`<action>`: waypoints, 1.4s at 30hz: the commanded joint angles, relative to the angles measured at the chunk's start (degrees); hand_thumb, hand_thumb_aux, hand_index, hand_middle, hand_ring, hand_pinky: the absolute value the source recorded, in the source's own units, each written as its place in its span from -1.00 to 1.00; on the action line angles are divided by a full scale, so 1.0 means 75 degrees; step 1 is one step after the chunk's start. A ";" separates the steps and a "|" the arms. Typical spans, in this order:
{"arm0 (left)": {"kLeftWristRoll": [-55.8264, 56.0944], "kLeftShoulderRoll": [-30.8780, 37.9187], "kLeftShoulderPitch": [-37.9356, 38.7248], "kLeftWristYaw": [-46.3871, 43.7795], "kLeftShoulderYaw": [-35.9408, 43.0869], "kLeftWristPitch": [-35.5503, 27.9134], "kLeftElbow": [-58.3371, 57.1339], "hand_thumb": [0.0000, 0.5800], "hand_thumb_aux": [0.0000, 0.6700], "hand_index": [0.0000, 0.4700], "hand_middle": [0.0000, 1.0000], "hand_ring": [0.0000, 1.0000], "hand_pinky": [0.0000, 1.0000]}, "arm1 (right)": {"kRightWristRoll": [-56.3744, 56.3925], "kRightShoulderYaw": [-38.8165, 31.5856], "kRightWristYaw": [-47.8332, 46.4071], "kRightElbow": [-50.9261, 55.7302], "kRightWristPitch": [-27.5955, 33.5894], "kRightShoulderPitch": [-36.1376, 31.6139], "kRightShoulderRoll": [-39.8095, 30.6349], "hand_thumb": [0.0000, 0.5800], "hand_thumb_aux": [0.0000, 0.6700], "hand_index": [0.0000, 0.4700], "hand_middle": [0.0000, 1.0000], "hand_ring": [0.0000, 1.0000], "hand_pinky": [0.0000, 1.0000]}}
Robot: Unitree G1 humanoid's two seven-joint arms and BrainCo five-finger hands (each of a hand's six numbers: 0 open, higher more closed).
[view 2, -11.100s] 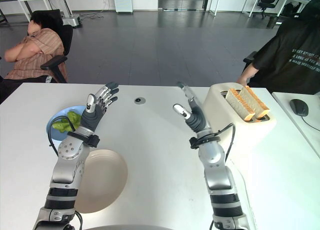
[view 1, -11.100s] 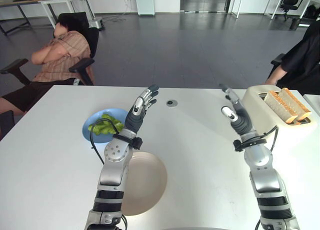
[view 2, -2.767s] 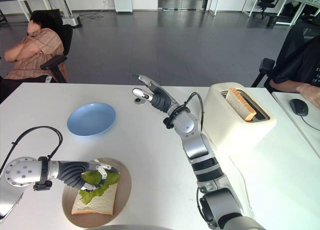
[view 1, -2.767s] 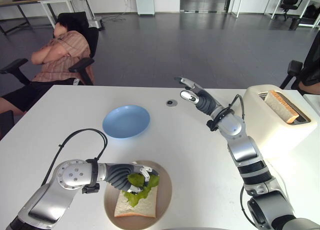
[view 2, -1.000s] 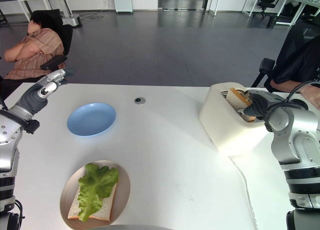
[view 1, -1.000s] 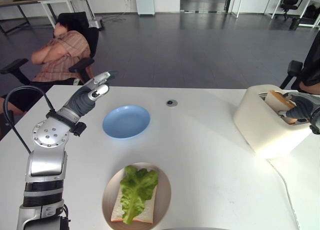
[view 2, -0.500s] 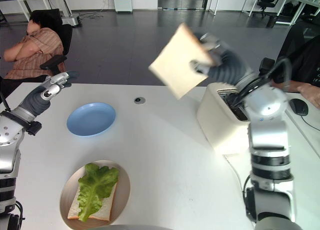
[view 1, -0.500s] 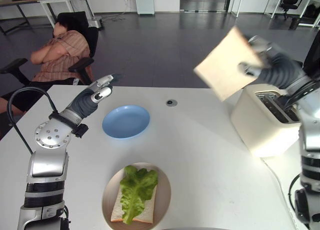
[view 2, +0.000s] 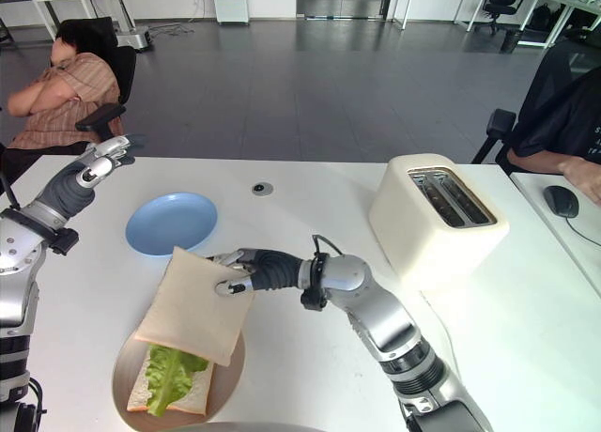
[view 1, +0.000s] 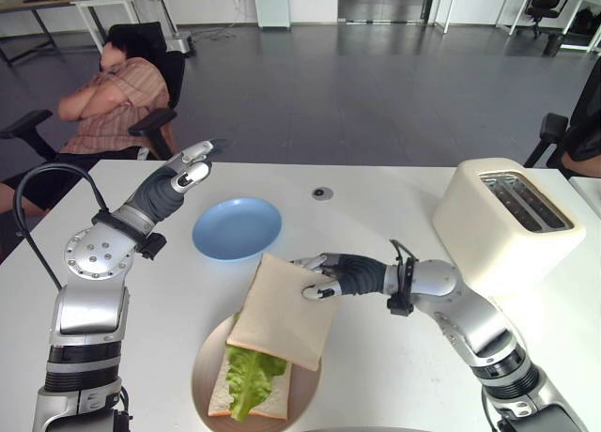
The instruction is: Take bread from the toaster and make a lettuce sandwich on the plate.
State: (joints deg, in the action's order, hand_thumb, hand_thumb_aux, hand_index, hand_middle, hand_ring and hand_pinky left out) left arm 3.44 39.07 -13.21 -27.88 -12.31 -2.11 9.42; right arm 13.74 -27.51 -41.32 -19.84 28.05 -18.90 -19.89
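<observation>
We pinch the top bread slice (view 1: 282,310) by its upper corner in our right hand (view 1: 336,272), tilted over the lettuce (view 1: 246,374) on the plate (view 1: 310,392) at lower centre so it can settle squarely, our left hand (view 1: 177,183) held clear at upper left, fingers loosely extended.

Matt table (view 1: 376,227), smooth blue plate (view 1: 237,228), plastic-look toaster (view 1: 493,239) w/ metal slots (view 1: 524,199)

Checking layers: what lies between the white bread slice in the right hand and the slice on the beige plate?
A green lettuce leaf lies on the lower bread slice, beneath the held slice; the left eye view shows it.
</observation>
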 commanded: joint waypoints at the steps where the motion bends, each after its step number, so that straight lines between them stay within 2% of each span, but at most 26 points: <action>1: 0.0053 -0.0037 0.0074 0.0014 -0.0049 -0.0138 0.0127 -1.00 -1.00 -1.00 -1.00 -1.00 -1.00 | -0.0467 -0.0803 0.0148 0.0465 0.0002 0.0014 0.0503 1.00 1.00 1.00 -1.00 -1.00 -1.00; 7: 0.0035 -0.0077 0.0233 0.0074 -0.0077 -0.0269 0.0357 -1.00 -1.00 -1.00 -1.00 -1.00 -1.00 | -0.1101 -0.1603 0.0115 0.1351 -0.0326 0.0017 0.0860 1.00 1.00 1.00 -1.00 -1.00 -1.00; 21: 0.0040 -0.0083 0.0242 0.0080 -0.0058 -0.0296 0.0397 -1.00 -1.00 -1.00 -1.00 -1.00 -1.00 | -0.2008 -0.1811 0.0082 0.2758 -0.1222 -0.0034 0.1116 1.00 1.00 1.00 -1.00 -1.00 -1.00; 22: 0.0038 -0.0087 0.0246 0.0085 -0.0058 -0.0297 0.0401 -1.00 -1.00 -1.00 -1.00 -1.00 -1.00 | -0.2106 -0.1871 0.0043 0.2802 -0.1373 -0.0050 0.1086 0.96 0.70 0.70 -1.00 -1.00 -1.00; 23: 0.0037 -0.0090 0.0250 0.0088 -0.0058 -0.0297 0.0404 -1.00 -1.00 -1.00 -1.00 -1.00 -1.00 | -0.2170 -0.1887 0.0020 0.2829 -0.1477 -0.0054 0.1078 0.53 0.03 0.03 -1.00 -1.00 -1.00; 24: 0.0036 -0.0093 0.0248 0.0089 -0.0054 -0.0298 0.0405 -1.00 -1.00 -1.00 -1.00 -1.00 -1.00 | -0.2233 -0.1882 -0.0005 0.2842 -0.1588 -0.0076 0.1063 -0.28 -0.60 -0.60 -1.00 -1.00 -1.00; 25: 0.0036 -0.0094 0.0252 0.0092 -0.0056 -0.0302 0.0412 -1.00 -1.00 -1.00 -1.00 -1.00 -1.00 | -0.2257 -0.1827 0.0006 0.2863 -0.1649 -0.0102 0.1079 -0.37 -0.65 -0.65 -1.00 -1.00 -1.00; 26: 0.0035 -0.0095 0.0260 0.0095 -0.0059 -0.0309 0.0423 -1.00 -1.00 -1.00 -1.00 -1.00 -1.00 | -0.2277 -0.1767 0.0010 0.2891 -0.1700 -0.0139 0.1091 -0.19 -0.55 -0.55 -1.00 -1.00 -1.00; 27: 0.0034 -0.0096 0.0264 0.0099 -0.0061 -0.0315 0.0432 -1.00 -1.00 -1.00 -1.00 -1.00 -1.00 | -0.2285 -0.1704 0.0007 0.2905 -0.1736 -0.0179 0.1096 -0.21 -0.55 -0.55 -1.00 -1.00 -1.00; 28: 0.0034 -0.0099 0.0260 0.0101 -0.0057 -0.0320 0.0436 -1.00 -1.00 -1.00 -1.00 -1.00 -1.00 | -0.2296 -0.1619 0.0008 0.2899 -0.1770 -0.0226 0.1101 -0.97 -0.98 -0.98 -1.00 -1.00 -1.00; 33: 0.0091 -0.0088 0.0333 -0.0040 0.0042 -0.0324 0.0514 -1.00 -1.00 -1.00 -1.00 -1.00 -1.00 | -0.2220 -0.1133 0.0053 0.2725 -0.1821 -0.0530 0.1168 -1.00 -1.00 -1.00 -1.00 -1.00 -1.00; 39: 0.0929 0.0023 0.1028 -0.1438 0.0764 -0.0286 0.1473 -1.00 -1.00 -1.00 -1.00 -1.00 -1.00 | -0.1932 0.0010 0.0389 0.2349 -0.1810 -0.1039 0.1292 -1.00 -1.00 -1.00 -1.00 -1.00 -1.00; 42: 0.1568 0.0157 0.1520 -0.2277 0.1036 -0.0441 0.1756 -1.00 -1.00 -1.00 -1.00 -1.00 -1.00 | -0.1469 0.0843 0.0395 0.1884 -0.1350 -0.1154 0.1153 -1.00 -1.00 -1.00 -1.00 -1.00 -1.00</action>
State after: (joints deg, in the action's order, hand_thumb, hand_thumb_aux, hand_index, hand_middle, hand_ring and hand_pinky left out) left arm 12.47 39.17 -4.52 -41.03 -6.37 -4.09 21.21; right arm 0.23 -25.03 -38.34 -3.24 15.13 -26.52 -10.28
